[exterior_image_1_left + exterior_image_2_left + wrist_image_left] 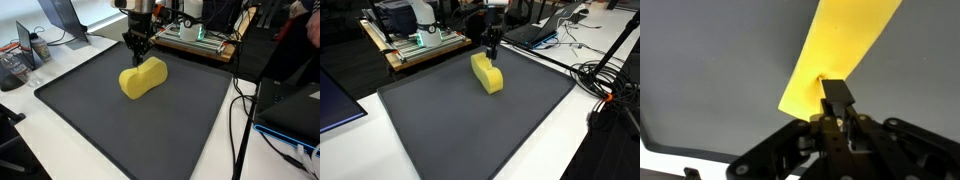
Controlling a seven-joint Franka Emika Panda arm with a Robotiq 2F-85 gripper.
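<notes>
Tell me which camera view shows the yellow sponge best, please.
An exterior view shows the yellow sponge best: its whole waisted shape lies large on the dark mat, with the hand at its middle. Also in an exterior view it is whole, but smaller. The wrist view cuts it off.

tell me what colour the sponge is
Plain yellow. The sponge shows best in an exterior view.
</notes>
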